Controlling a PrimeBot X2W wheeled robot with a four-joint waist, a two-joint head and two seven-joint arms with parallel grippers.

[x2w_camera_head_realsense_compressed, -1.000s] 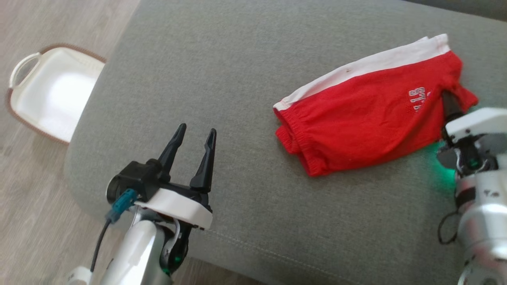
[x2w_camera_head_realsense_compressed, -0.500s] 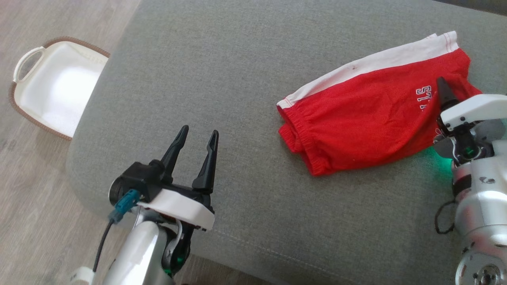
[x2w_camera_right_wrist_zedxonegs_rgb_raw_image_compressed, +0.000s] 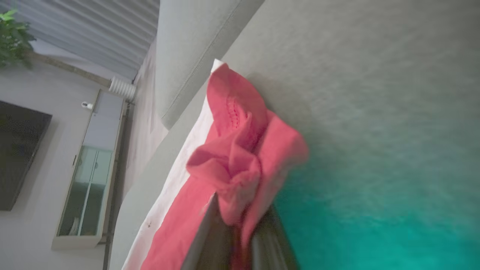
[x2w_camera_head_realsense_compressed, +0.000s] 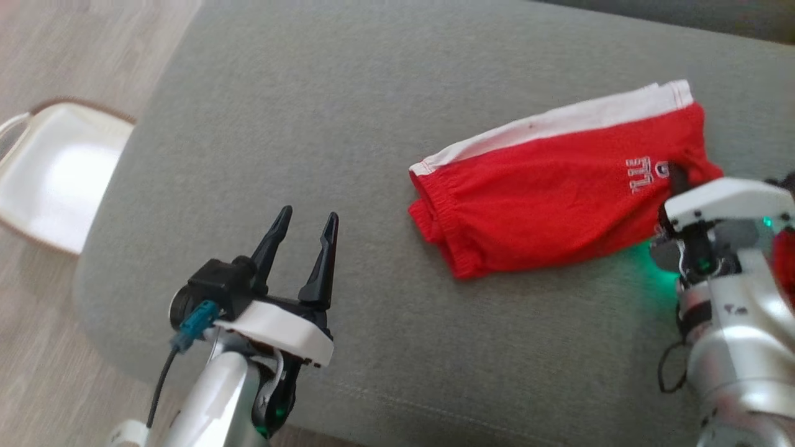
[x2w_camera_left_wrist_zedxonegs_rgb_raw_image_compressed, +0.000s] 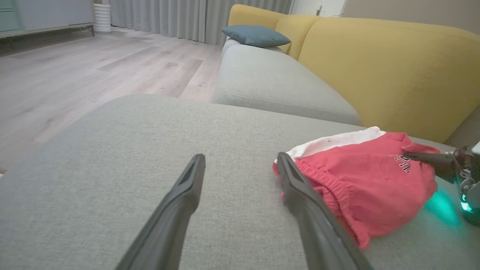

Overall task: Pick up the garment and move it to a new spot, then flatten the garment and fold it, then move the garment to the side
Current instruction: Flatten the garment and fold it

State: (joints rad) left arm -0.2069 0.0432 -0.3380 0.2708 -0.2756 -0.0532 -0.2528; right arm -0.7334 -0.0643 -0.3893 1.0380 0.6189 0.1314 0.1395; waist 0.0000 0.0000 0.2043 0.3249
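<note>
The garment is a pair of red shorts with a white band, lying folded on the right part of the grey sofa cushion. My right gripper is shut on the garment's right edge, by the white lettering. In the right wrist view red cloth bunches up between the two fingers of the right gripper. My left gripper hovers open and empty over the cushion's front left, well apart from the shorts. The left wrist view shows the left gripper with the garment beyond its right finger.
A white basket with a brown rim stands on the wooden floor left of the cushion. A yellow backrest rises behind the garment. A second grey seat with a blue pillow lies further off.
My right gripper has shut on the garment's right edge, and the cloth there has bunched up. The head camera has shifted. The left gripper stays open in place.
</note>
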